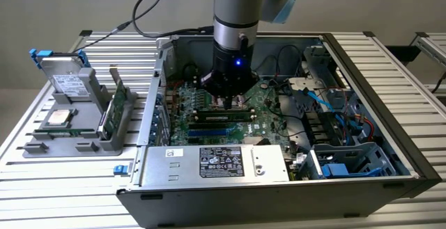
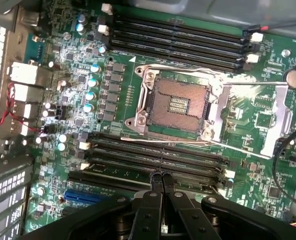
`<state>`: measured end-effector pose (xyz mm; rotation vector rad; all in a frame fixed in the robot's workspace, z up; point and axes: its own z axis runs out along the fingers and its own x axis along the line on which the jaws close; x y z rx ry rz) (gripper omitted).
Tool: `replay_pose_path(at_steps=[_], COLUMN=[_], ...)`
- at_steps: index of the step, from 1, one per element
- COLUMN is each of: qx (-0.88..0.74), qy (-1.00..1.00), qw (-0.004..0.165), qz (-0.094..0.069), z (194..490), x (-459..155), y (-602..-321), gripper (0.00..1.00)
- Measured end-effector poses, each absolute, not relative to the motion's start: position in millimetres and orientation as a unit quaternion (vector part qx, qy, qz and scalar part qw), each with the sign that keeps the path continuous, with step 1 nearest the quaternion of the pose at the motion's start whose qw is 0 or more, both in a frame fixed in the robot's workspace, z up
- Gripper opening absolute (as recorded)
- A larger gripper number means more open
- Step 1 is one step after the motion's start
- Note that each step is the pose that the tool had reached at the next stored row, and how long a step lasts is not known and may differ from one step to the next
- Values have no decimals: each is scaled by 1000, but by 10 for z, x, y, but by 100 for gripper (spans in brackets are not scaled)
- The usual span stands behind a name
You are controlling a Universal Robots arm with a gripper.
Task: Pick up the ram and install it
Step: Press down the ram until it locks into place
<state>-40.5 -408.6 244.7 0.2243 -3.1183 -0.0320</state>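
Observation:
My gripper (image 1: 229, 103) reaches down into the open computer case (image 1: 411, 150), its tip just above the motherboard (image 1: 268, 116). In the wrist view the two black fingers (image 2: 153, 192) are pressed together with nothing between them, and the gripper (image 2: 161, 176) hovers over the near bank of memory slots (image 2: 152, 157). A long thin green stick with dark chips, the ram (image 1: 224, 116), appears to stand in a slot right beside the fingertips in the exterior view. Whether the tips touch it I cannot tell. The empty processor socket (image 2: 177, 105) lies beyond the slots.
A grey holder (image 1: 42, 148) on the exterior view's left carries a thin green strip (image 1: 66, 133), a square silver chip (image 1: 57, 118), a taller green card (image 1: 112, 109) and a drive (image 1: 68, 80). The power supply (image 1: 216, 163), cables (image 1: 317, 101) and drive cage (image 1: 348, 161) crowd the case.

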Motion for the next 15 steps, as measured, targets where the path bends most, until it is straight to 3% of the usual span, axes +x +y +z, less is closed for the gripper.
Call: replay_pose_path(at_steps=[15], qx=[8], qy=[-1000], qw=[7], qz=[-11], z=[2449], x=[-405], y=[-4086], gripper=[10])
